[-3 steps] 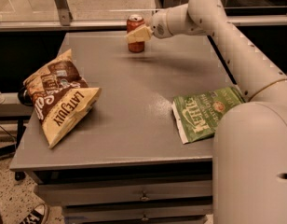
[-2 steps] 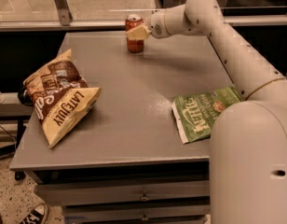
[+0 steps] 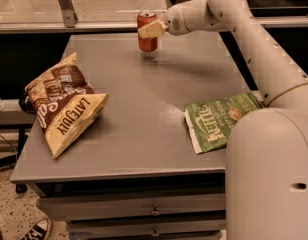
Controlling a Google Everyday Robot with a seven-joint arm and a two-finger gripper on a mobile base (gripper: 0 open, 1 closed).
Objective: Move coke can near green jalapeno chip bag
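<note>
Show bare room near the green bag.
Grey tabletop is bare between the brown-and-cream Late July bag and the flat green Kettle chip bag. The white arm crowds its right. The pincer grips the red coke can far back.

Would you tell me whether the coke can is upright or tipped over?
Upright: the coke can shows its silver top uppermost, held by the gripper at the far end of the table.

Lab bench (image 3: 144, 134) (gray drawers (image 3: 154, 211)); gripper (image 3: 150, 30) holds coke can (image 3: 147, 44) at back.
</note>
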